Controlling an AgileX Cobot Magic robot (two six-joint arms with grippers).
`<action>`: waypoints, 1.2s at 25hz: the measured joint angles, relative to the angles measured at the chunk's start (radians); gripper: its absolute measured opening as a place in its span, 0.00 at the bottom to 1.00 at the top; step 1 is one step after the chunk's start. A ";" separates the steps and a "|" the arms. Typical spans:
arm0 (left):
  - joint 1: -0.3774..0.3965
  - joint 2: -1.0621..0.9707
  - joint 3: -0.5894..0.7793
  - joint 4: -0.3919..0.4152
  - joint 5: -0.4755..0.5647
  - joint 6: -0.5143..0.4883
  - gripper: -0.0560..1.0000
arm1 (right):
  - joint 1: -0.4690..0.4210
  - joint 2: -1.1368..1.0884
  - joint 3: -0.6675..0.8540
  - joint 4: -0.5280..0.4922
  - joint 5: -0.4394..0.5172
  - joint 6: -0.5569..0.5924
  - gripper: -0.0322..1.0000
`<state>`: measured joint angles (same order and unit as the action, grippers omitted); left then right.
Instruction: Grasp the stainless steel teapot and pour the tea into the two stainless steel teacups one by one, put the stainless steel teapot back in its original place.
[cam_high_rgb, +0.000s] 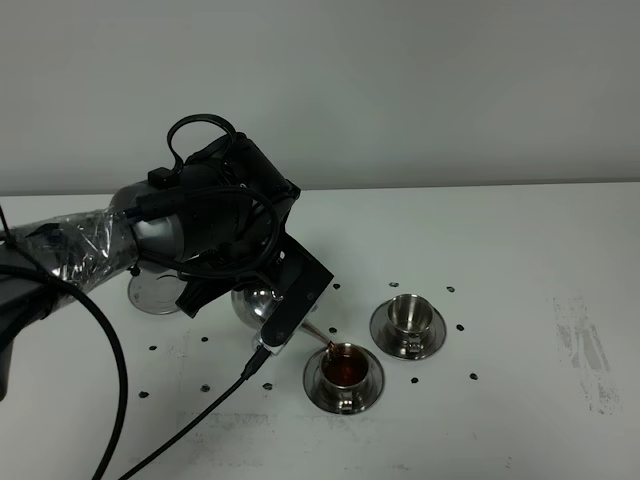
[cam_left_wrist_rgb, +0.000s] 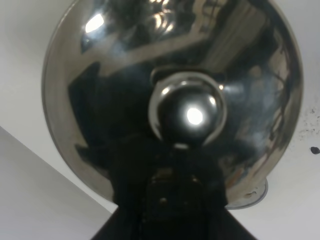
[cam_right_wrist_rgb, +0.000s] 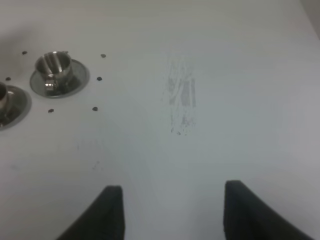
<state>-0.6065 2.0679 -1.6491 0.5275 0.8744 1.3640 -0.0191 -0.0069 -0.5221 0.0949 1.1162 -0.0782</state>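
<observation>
White counter (cam_high_rgb: 520, 250) against a plain pale wall (cam_high_rgb: 400, 80), marked with small black dots and a grey scuff (cam_right_wrist_rgb: 181, 97). Stainless steel teapot (cam_high_rgb: 250, 300): lifted and tipped, pinched in the jaws of the left gripper (cam_left_wrist_rgb: 167, 200), spout over the nearer teacup (cam_high_rgb: 344, 368), which holds reddish-brown tea; farther teacup (cam_high_rgb: 408, 318) empty on its saucer just beside; round clear glass coaster (cam_high_rgb: 150, 292) on the counter behind the left arm. Right gripper (cam_right_wrist_rgb: 172, 192): jaws spread, over open counter, well apart from both cups.
</observation>
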 joint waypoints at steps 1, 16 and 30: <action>0.000 0.000 0.000 0.000 0.000 0.000 0.27 | 0.000 0.000 0.000 0.000 0.000 0.000 0.46; 0.000 0.000 0.000 -0.012 -0.002 0.000 0.27 | 0.000 0.000 0.000 0.000 0.000 0.000 0.46; 0.032 0.000 0.000 -0.136 0.028 -0.029 0.27 | 0.000 0.000 0.000 0.000 0.000 0.000 0.46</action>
<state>-0.5741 2.0679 -1.6491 0.3913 0.9025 1.3349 -0.0191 -0.0069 -0.5221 0.0949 1.1162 -0.0782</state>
